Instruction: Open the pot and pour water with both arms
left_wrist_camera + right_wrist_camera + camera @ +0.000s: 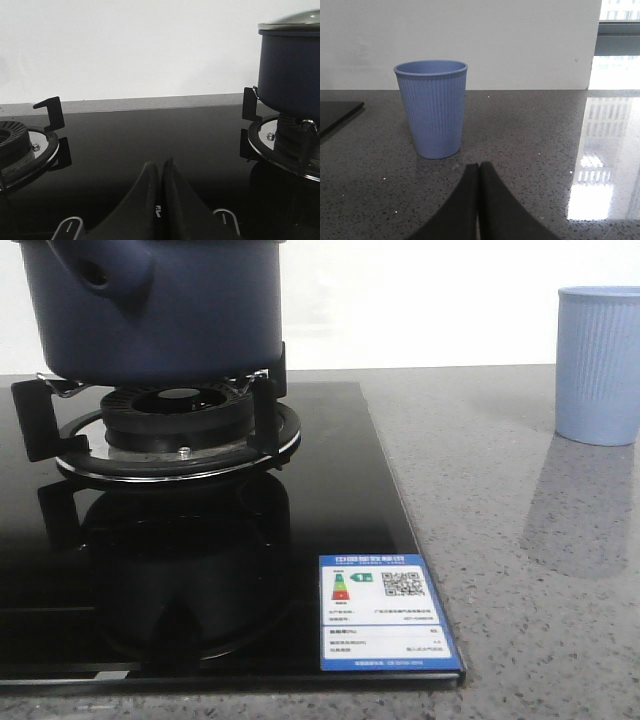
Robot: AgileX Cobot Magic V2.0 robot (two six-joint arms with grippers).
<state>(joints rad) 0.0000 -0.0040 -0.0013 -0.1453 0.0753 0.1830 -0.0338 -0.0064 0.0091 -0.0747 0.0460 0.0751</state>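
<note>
The dark navy-blue pot (pixel 170 310) sits on the gas burner's black grate (pixel 30 415) at the front view's upper left, its stubby handle socket (pixel 100 275) facing forward. In the left wrist view the pot (pixel 290 70) carries a glass lid (pixel 292 21). The light blue ribbed cup (pixel 598 365) stands upright on the grey counter at the right and shows in the right wrist view (pixel 432 107). My left gripper (pixel 161 165) is shut and empty above the black glass hob. My right gripper (pixel 479 167) is shut and empty just short of the cup.
A second burner with grate (pixel 27 145) lies on the hob opposite the pot. The black glass hob (pixel 300 570) carries an energy label sticker (pixel 382 612) at its front corner. The grey speckled counter (pixel 530 590) extends right; a white wall stands behind.
</note>
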